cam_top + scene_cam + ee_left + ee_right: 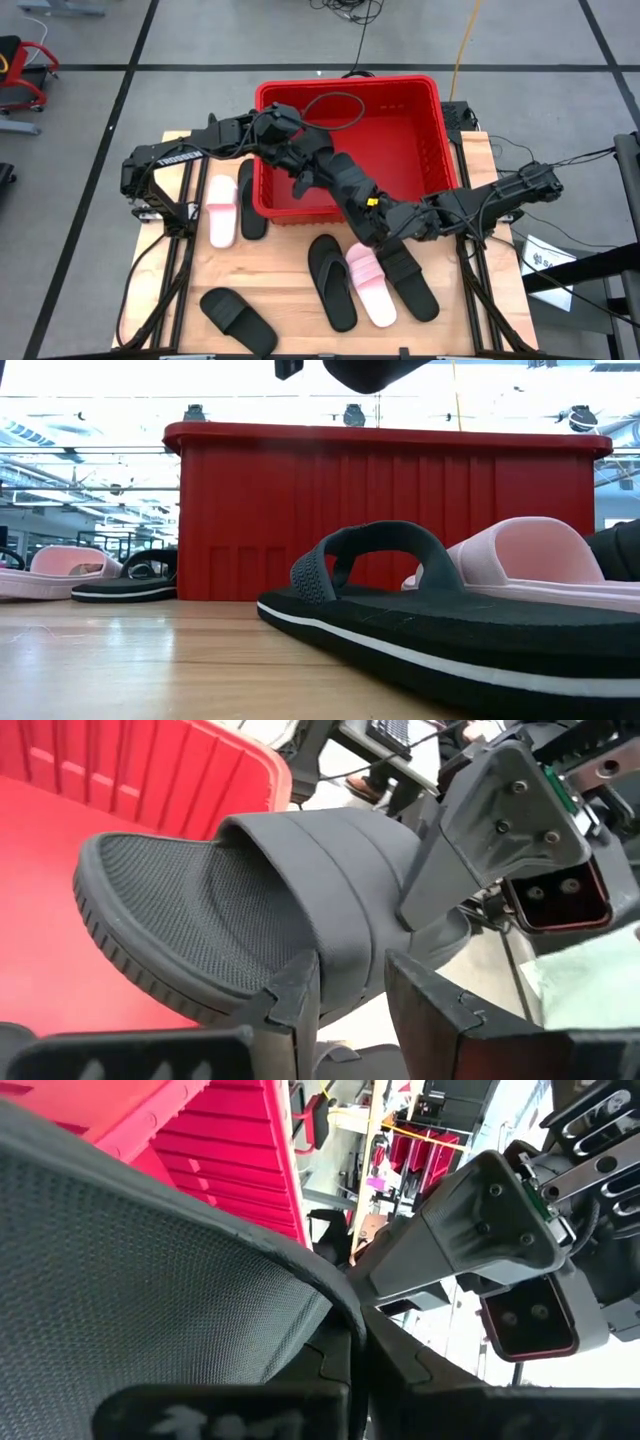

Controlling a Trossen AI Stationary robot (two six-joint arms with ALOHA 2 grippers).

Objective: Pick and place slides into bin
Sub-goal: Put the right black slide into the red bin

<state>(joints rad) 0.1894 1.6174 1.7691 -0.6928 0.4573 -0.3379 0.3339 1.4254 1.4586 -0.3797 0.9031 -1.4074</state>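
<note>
My right gripper is shut on one black slide (338, 180), held in the air over the red bin's (410, 95) near wall. My left gripper (318, 172) reaches in from the table's left and my right gripper (356, 205) from the right. In the left wrist view the slide (210, 920) shows its textured footbed and wide strap. Other slides lie flat on the table: a pink one (222, 210) and a black one (250, 200) left of the bin, a black one (237, 320) at the near left, and a black thong (332, 282), a pink one (370, 285) and a black one (410, 282) near the bin. My left gripper is part open at the slide's side edge by the strap (345, 975), its two fingers (297, 992) parted. The slide is lifted clear, above the bin's red floor. My right gripper pinches the slide's edge (335, 1305) on the opposite side. In the left wrist view its finger (460, 860) lies against the strap's far end. The fingers hide the exact place of contact.
The bin's thick rim (380, 438) and tall wall stand right behind the slides on the table. A black cable (335, 105) loops over the bin. Bare wood lies at the table's near edge (290, 340).
</note>
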